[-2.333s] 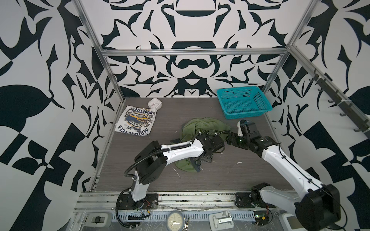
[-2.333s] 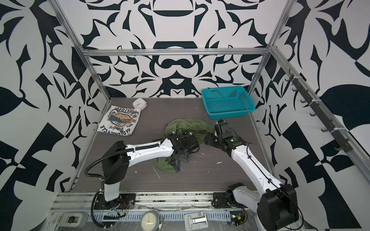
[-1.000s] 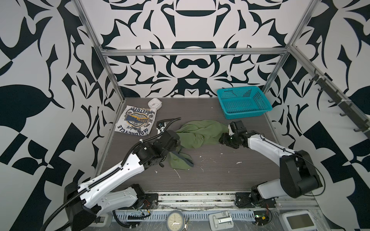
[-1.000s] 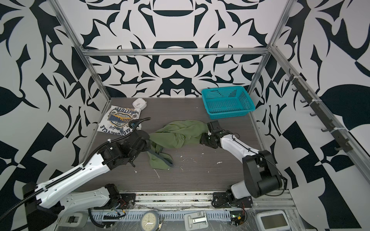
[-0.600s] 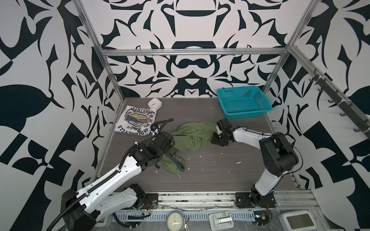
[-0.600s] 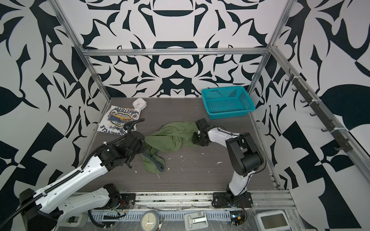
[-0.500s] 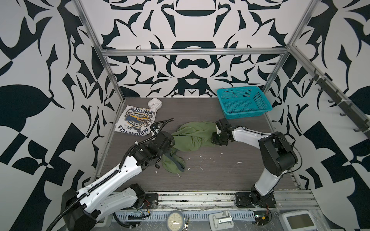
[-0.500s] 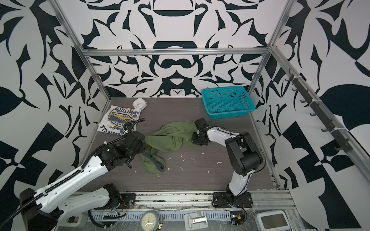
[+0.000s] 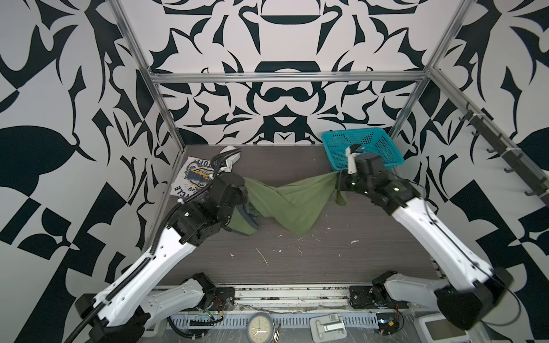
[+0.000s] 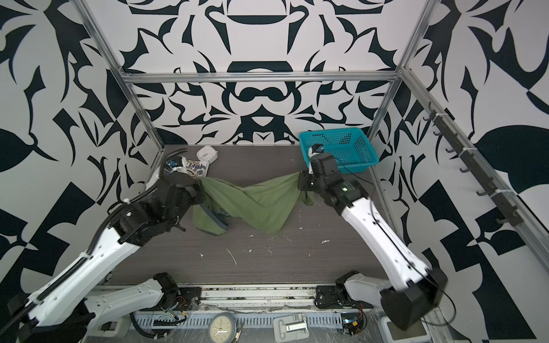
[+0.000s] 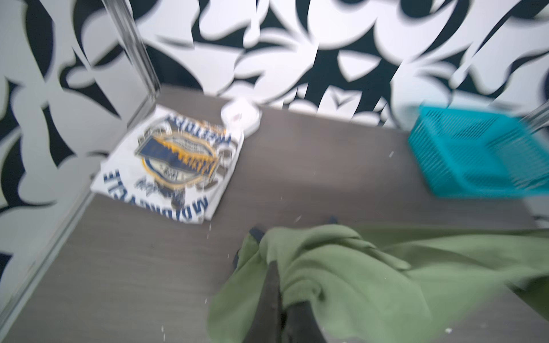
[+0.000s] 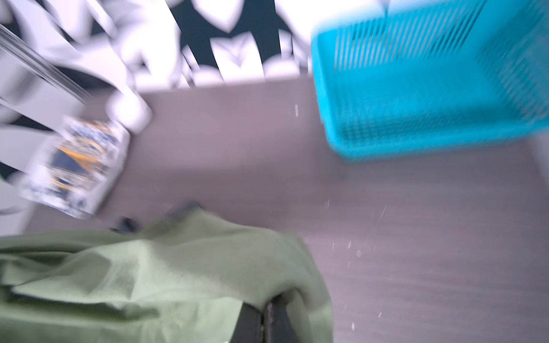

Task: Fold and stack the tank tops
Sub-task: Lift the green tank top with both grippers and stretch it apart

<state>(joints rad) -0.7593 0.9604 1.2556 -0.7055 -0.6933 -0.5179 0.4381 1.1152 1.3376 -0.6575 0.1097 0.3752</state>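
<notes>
**Olive green tank top** [image 9: 292, 203] [image 10: 258, 199]: strung above the middle of the dark wood-grain table [image 9: 297, 255], held at both ends. The middle sags in loose folds. A dark-trimmed loop hangs below the left end. Whether the lowest folds touch the table cannot be told.

**Left gripper** [image 9: 245, 190] [image 11: 276, 297]: fingers clamped tight on the left end of the green top, with cloth bunched over them.

**Right gripper** [image 9: 337, 181] [image 12: 264, 317]: fingers pinched together on the right end of the same garment, and a short tail of cloth droops beneath.

**White tank top** [image 9: 193, 178] [image 11: 172, 157]: folded flat at the table's far-left corner, with the blue-yellow emblem and navy lettering facing up. In both top views it is partly hidden behind the left arm.

**Small white clock** [image 10: 207, 153] [image 11: 240, 115]: just beside the white top, against the back wall.

**Teal mesh basket** [image 9: 383, 151] [image 10: 356, 154]: far-right corner, behind the right gripper.
</notes>
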